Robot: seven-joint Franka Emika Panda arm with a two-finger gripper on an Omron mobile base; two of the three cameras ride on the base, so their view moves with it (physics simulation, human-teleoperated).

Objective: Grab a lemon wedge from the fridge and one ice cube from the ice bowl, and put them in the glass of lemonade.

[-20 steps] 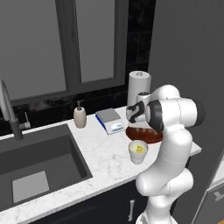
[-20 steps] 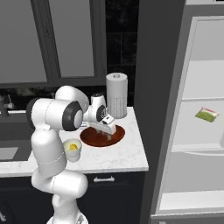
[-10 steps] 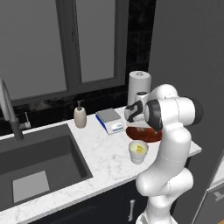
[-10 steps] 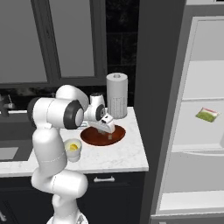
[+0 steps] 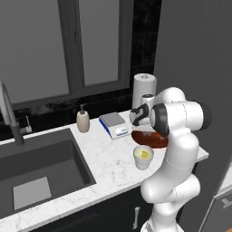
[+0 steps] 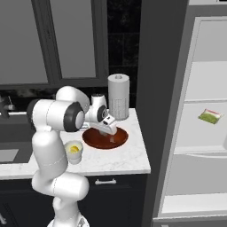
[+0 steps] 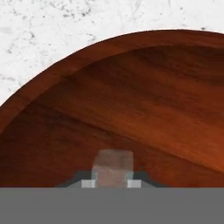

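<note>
Jaws [image 7: 112,181] closed on a small see-through ice cube [image 7: 113,166], bottom centre of the hand view, low inside the reddish-brown bowl [image 7: 131,100]. In the right base view the hand sits over the bowl [image 6: 116,141] at frame centre, paper towel roll [image 6: 118,96] just behind it. Cup of lemonade [image 6: 73,152] stands lower left of the bowl, near it, next to the robot's own body; something yellow floats in it (likely the lemon wedge, too small to be sure).

Handling, as a guess: cube is light, hard and slick, so grip stays square on two flat faces, no squeezing harder or it may pop out. Cup is light and tips easily, so drop from straight above, not touching the rim.

Room: lift clear of the bowl's curved wall first. Short open path over the white surface [image 5: 108,154] to the cup [image 5: 143,156]. Surface edge is close in front of the cup; fridge [image 6: 195,133] stands open at frame right, well apart.
</note>
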